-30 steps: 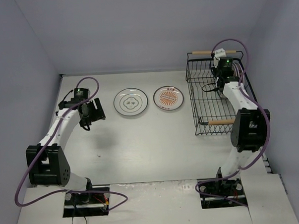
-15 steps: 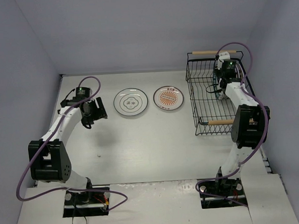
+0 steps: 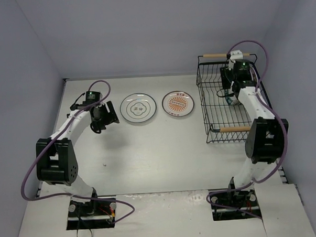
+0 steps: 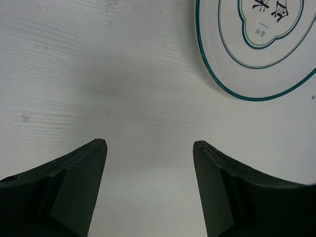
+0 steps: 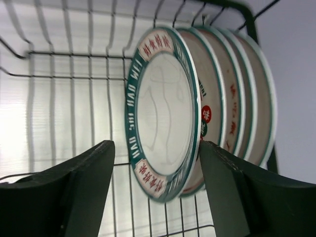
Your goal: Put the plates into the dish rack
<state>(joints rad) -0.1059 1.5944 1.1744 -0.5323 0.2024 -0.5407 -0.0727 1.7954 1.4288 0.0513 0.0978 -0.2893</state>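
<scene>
Reaching out from the left side of the white tabletop [image 3: 159, 150], the left arm holds its left gripper [image 3: 109, 114] low above the surface. The gripper is just left of a round white plate with thin teal rings [image 3: 138, 108]. In the left wrist view, the left gripper [image 4: 149, 144] has its jaws spread wide with only bare table between them. The teal-ringed plate [image 4: 256, 44] lies flat ahead and to the right, clear of both fingers.

Just to the right of that plate lies a round white plate with an orange sunburst centre [image 3: 178, 103], also flat on the table. The two plates lie close together without touching.

Further right stands the rectangular black wire dish rack [image 3: 206, 111], with one light wooden bar handle [image 3: 220, 55] at its far end and another [image 3: 234, 129] at its near end.

The right arm reaches over the near handle into the rack, and its right gripper [image 3: 228, 92] sits inside the basket. In the right wrist view, a row of round plates stands on edge against the wires. At the front is a plate with a dark teal patterned rim and red characters [image 5: 165, 123]. At least three white plates with red markings [image 5: 232, 98] are lined up close behind it. The right gripper [image 5: 154, 147] has its jaws parted wide. One finger sits on each side of the front plate's lower part, and no grip on it is visible.
</scene>
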